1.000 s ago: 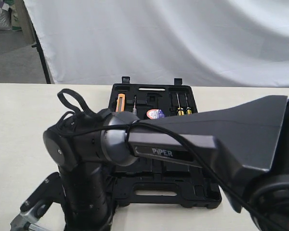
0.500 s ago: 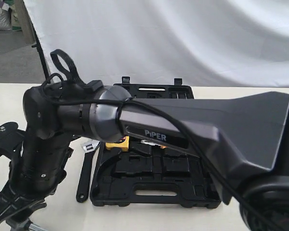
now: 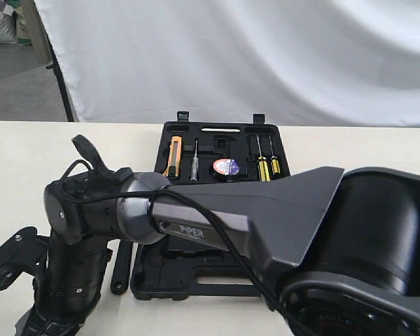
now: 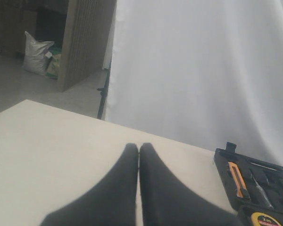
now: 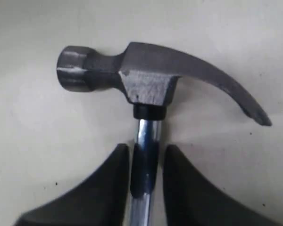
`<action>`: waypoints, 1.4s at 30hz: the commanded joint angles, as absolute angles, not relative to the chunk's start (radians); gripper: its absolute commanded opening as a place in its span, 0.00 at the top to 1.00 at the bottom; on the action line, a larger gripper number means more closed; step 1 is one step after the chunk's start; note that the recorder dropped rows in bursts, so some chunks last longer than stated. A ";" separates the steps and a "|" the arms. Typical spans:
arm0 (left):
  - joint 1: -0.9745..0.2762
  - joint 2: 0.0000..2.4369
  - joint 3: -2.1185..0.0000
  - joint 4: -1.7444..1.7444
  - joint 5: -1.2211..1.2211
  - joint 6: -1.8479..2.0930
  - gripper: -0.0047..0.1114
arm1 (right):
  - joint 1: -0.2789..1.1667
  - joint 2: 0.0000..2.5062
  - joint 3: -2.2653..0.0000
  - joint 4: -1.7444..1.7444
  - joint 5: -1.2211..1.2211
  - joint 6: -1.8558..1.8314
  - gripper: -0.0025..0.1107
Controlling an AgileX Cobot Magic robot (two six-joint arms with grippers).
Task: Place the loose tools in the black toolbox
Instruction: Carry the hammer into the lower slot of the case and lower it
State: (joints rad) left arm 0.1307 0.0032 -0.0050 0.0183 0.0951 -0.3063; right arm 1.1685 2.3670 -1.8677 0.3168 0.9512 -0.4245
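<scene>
Steel-headed and black at the neck, a hammer (image 5: 146,80) lies flat on the pale tabletop (image 5: 33,141), seen from close above by the right wrist camera. We see its round striking face at one end of the head and its curved claw at the other. The shiny shaft runs from the head down between the two dark fingers (image 5: 108,188) of the right gripper (image 5: 146,150). The fingers stand narrowly apart, one on each side of the shaft and hard by it. We cannot tell whether they press on it or only flank it.

In the exterior view the right arm (image 3: 217,210) reaches across the front of the scene to the near left part of the tabletop and hides the hammer. Behind the arm the black toolbox (image 3: 178,130) lies open near the middle of the tabletop. In its far half we see the tape roll (image 3: 227,166) with its blue and white label, an orange knife (image 3: 173,152) and two yellow-handled screwdrivers (image 3: 260,166). The black handle of the wrench (image 3: 119,269) lies on the tabletop just left of the toolbox's near half. The arm covers its head.

In the left wrist view the left gripper (image 4: 139,147) has its fingers pressed together with nothing between them, above the tabletop. A corner of the toolbox shows nearby, with a yellow tape measure (image 4: 265,220) in it. A white curtain (image 3: 266,56) hangs behind.
</scene>
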 commanded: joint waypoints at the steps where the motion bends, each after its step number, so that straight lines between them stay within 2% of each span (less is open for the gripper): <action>1: 0.156 0.000 -0.008 0.023 0.088 -0.311 0.95 | 1.170 2.365 -1.870 0.302 0.956 -0.427 0.98; 10: 0.156 0.000 -0.008 0.023 0.088 -0.311 0.95 | 1.168 2.274 -1.870 0.297 1.068 -0.387 0.98; 15: 0.156 0.000 -0.008 0.023 0.088 -0.311 0.95 | 1.162 2.176 -1.868 0.180 1.101 -0.377 0.98; 23: 0.156 0.000 -0.008 0.023 0.088 -0.311 0.95 | 1.018 2.070 -1.866 0.176 1.212 -0.521 0.98; 31: 0.156 0.000 -0.008 0.023 0.088 -0.311 0.95 | 0.813 2.124 -1.866 0.189 1.221 -0.734 0.98; 42: 0.156 0.000 -0.008 0.023 0.088 -0.311 0.95 | 0.810 2.272 -1.866 0.197 1.221 -0.862 0.98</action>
